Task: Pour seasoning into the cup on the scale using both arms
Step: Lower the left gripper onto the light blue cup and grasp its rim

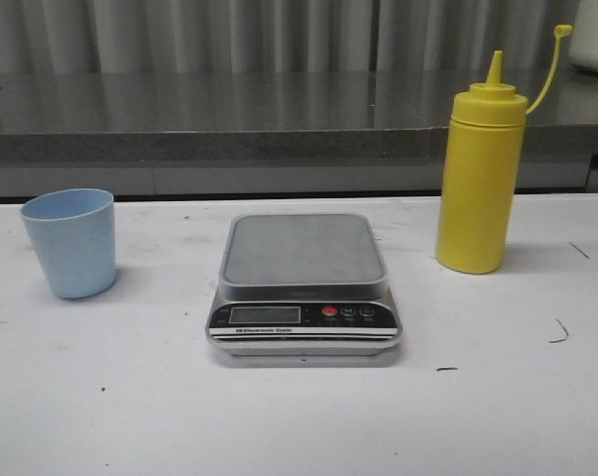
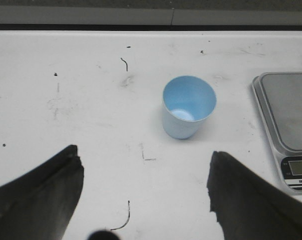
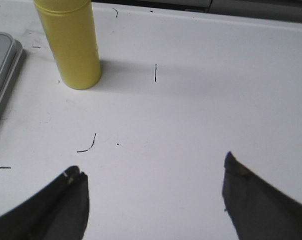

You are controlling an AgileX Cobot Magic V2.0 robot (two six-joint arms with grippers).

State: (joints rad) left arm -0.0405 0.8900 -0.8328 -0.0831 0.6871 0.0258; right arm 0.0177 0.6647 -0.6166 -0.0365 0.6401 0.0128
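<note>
The left pincer [image 2: 145,192] stands wide open above the white counter [image 1: 299,416], its two dark fingers [image 2: 40,195] spread far apart with nothing between them and nothing touching them. The right pincer [image 3: 153,200] is spread just as wide over bare counter, also holding nothing.

The cup [image 1: 69,243] stands upright on the counter on the left side, well apart from the scale [image 1: 304,288]. It is pale blue, matte, handleless and narrower at its base; the left wrist view looks down into it and shows it empty [image 2: 189,106], ahead of the open left pincer. The scale sits in the middle of the counter, its grey platform bare, with a dark front panel carrying a small display and a red button. The seasoning bottle [image 1: 481,178] stands upright to the right of the scale, not touching it. It is tall, yellow, with a pointed nozzle, and a thin strap holds its cap off to one side. In the right wrist view its lower body [image 3: 70,42] stands ahead of the right pincer, beside the edge of the scale [image 3: 3,75]
</note>
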